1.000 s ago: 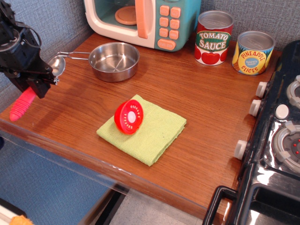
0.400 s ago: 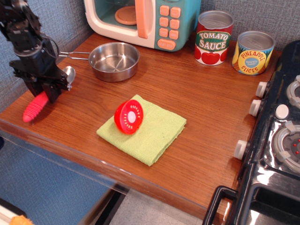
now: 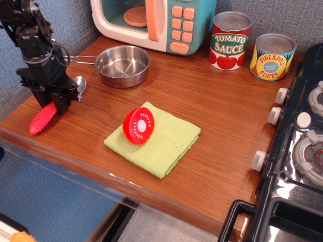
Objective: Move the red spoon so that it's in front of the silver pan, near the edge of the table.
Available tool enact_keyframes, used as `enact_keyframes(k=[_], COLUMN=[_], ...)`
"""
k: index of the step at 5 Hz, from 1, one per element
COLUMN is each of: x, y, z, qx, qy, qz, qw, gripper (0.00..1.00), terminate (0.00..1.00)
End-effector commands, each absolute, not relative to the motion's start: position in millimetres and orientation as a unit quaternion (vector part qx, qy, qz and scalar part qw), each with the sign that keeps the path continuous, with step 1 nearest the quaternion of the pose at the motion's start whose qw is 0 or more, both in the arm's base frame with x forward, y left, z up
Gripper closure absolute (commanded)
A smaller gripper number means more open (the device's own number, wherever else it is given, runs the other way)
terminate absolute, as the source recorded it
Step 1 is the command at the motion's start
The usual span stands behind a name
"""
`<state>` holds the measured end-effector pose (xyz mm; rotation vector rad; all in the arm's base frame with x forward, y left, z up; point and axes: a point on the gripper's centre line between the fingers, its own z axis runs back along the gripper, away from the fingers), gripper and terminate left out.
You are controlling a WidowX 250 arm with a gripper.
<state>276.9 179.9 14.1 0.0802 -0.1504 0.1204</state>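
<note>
The red spoon [image 3: 42,119] has a ribbed red handle pointing to the front left and a silver bowl [image 3: 80,84] pointing toward the pan. My black gripper [image 3: 56,102] is shut on the spoon's middle and holds it low over the left part of the brown table [image 3: 212,111]. The silver pan [image 3: 122,65] stands behind and to the right of the gripper, its thin wire handle [image 3: 81,60] pointing left. The spoon's neck is hidden by the gripper.
A green cloth [image 3: 156,138] with a round red disc [image 3: 138,125] lies in the front middle. A toy microwave [image 3: 151,22] and two tins [image 3: 229,40] stand at the back. A black stove [image 3: 298,151] is on the right.
My gripper has carried the spoon to the right, from near the table's left edge to a spot over the table in front of the pan's handle.
</note>
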Motion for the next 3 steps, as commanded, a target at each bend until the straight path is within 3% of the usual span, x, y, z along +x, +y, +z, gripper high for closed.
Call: enact_keyframes(k=[1, 2, 3], x=[287, 284, 290], y=[178, 172, 149], z=[52, 81, 115], qx=[0.045, 0.024, 0.002], qy=[-0.115, -0.153, -0.139], qz=[0.051, 0.045, 0.023], qw=[0.991, 0.987, 0.990], gripper=[0.00, 0.00, 0.00], terminate=[0.00, 0.00, 0.00])
